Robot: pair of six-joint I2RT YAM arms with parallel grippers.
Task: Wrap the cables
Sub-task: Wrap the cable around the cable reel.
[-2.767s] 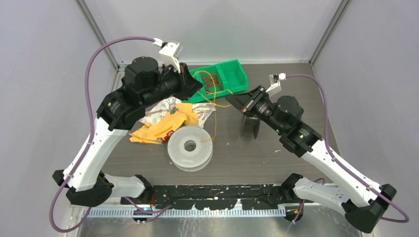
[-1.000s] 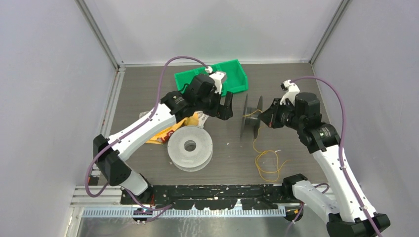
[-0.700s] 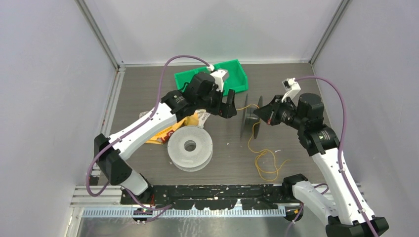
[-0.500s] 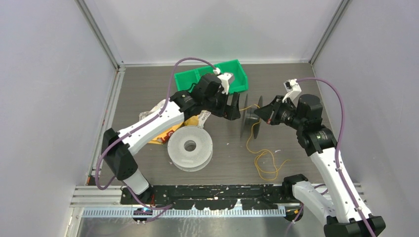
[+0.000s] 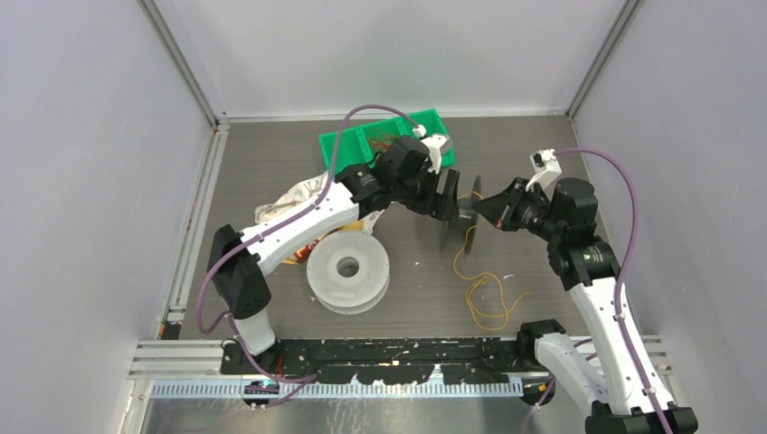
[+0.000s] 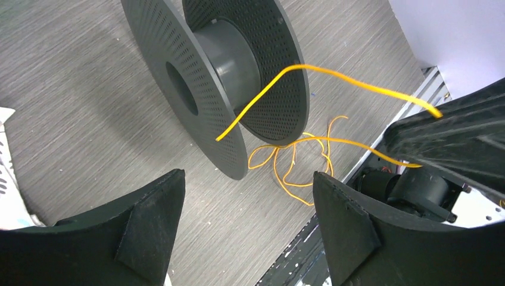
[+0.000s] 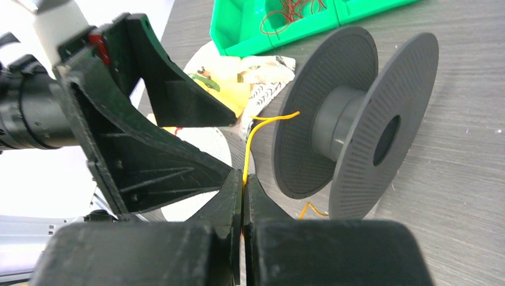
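The desk (image 5: 543, 145) is a dark grey wood-grain top, closed in by pale grey walls with aluminium posts rising at its far corners. A black rail (image 5: 389, 348) runs along the near edge and carries the arm bases.

Just beyond that rail, toward the near right corner, the slack of the yellow cable (image 5: 488, 303) lies in loose loops on the desk. Left of the loops, near the middle of the near edge, a pale spool (image 5: 347, 269) lies flat.

From the loops the cable rises to a dark grey spool (image 5: 445, 237) with perforated flanges, standing on its rims at mid-desk. The right fingers (image 7: 243, 190) are clenched on the cable just right of this spool. The cable's short free end arches across the flanges toward the left fingers (image 6: 247, 220), which are spread wide and grasp nothing, just left of the spool and facing it.

The left arm (image 5: 298, 221) stretches from the near left corner to mid-desk. It hides part of a yellow cloth (image 7: 229, 104) and a crumpled white wrapper (image 5: 289, 194).

At the far edge, left of middle, a green bin (image 5: 357, 145) holds reddish-brown cables (image 7: 295, 12). The left arm's purple hose (image 5: 371, 109) arcs over the bin.
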